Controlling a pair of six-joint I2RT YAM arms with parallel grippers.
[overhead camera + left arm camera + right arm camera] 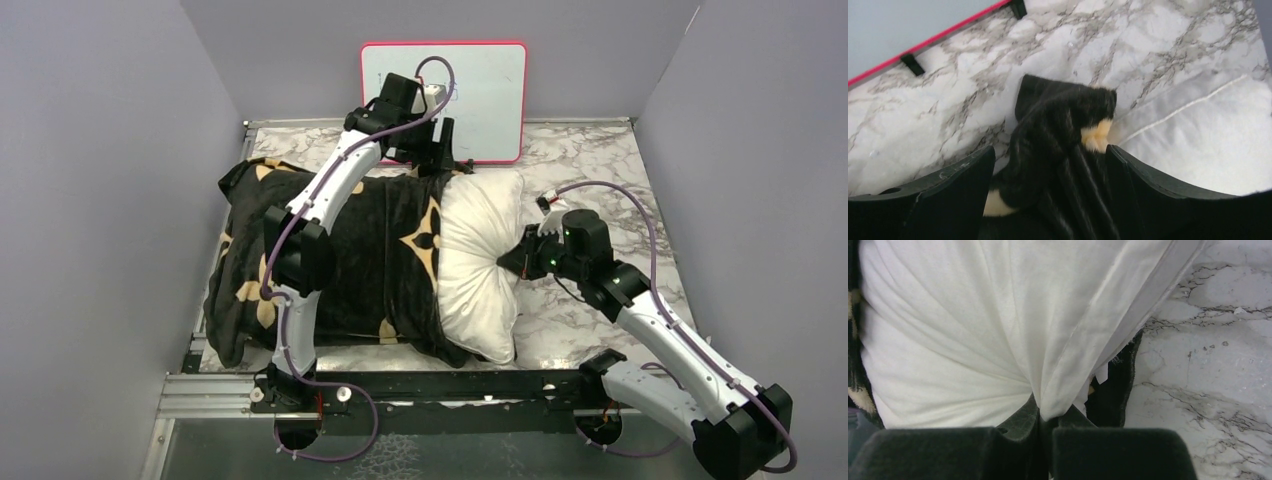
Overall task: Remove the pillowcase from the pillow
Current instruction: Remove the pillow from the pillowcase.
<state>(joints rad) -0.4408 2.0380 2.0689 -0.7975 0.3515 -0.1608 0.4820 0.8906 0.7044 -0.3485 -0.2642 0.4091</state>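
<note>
The black pillowcase [370, 250] with tan motifs covers the left two thirds of the white pillow [478, 250], whose right end lies bare. My left gripper [440, 165] is at the sleeve's far edge, near its open end. In the left wrist view it [1050, 150] is open around a thick bunch of pillowcase [1058, 130], and a corner sticks out past the fingertips. The pillow [1208, 135] lies to the right. My right gripper [518, 262] pinches the pillow's right edge. In the right wrist view it [1045, 412] is shut on a gathered fold of pillow [973, 330], beside a strip of pillowcase [1113, 390].
A pink-framed whiteboard [490, 90] leans on the back wall just behind the left gripper; its frame shows in the left wrist view [923, 45]. The marble table [600, 180] is bare to the right of the pillow. Grey walls close in on three sides.
</note>
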